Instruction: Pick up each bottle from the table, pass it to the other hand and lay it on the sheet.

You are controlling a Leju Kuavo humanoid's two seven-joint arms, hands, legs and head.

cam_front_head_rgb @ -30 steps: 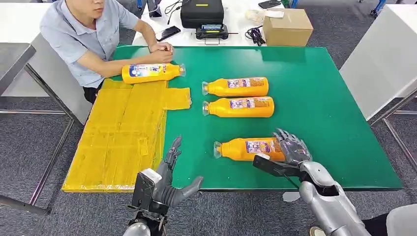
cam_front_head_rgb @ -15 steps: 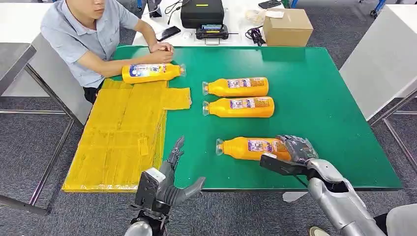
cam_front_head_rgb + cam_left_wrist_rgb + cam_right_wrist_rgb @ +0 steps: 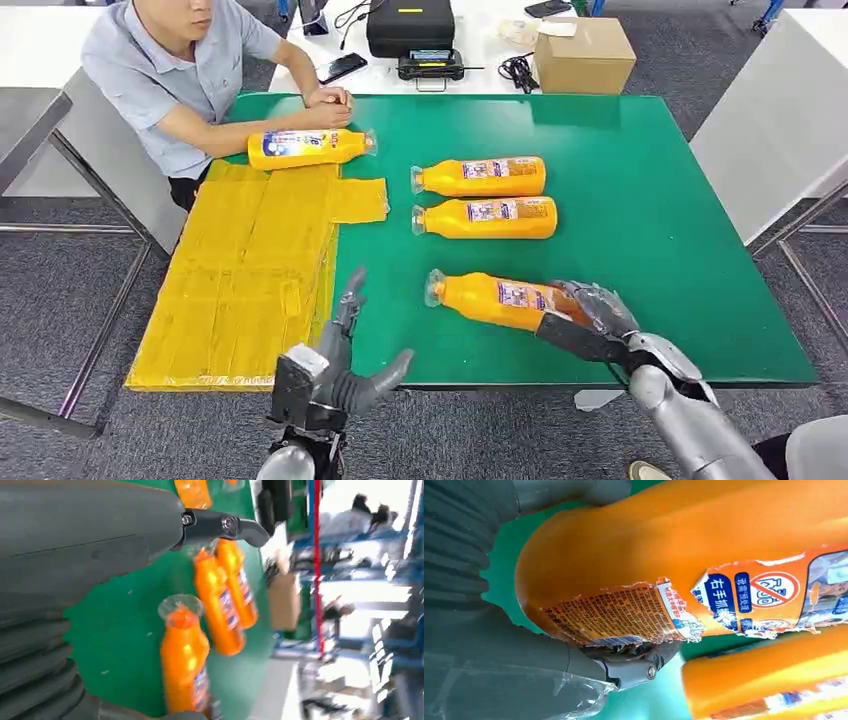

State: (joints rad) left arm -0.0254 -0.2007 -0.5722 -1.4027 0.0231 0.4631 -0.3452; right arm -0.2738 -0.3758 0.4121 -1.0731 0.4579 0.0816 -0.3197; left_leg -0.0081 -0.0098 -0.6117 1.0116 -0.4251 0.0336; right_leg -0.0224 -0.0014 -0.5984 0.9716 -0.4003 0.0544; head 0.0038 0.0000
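Observation:
Near the front of the green table (image 3: 650,200), my right hand (image 3: 598,312) grips the base end of an orange bottle (image 3: 492,298); its cap end points left and is tilted up. In the right wrist view the bottle's torn label (image 3: 684,600) lies against that hand (image 3: 499,640). My left hand (image 3: 345,350) is open at the front table edge, left of the bottle and beside the yellow sheet (image 3: 250,270), and its thumb (image 3: 220,526) holds nothing. One bottle (image 3: 305,148) lies at the sheet's far end.
Two more orange bottles (image 3: 480,177) (image 3: 485,217) lie side by side mid-table, caps to the left. A person (image 3: 170,70) sits at the far left corner with arms on the table. A cardboard box (image 3: 585,55) and a black case (image 3: 410,25) stand on the white table behind.
My right hand has closed round the near bottle's base and tilted it, so the cap end has risen and swung left. The left hand has barely shifted.

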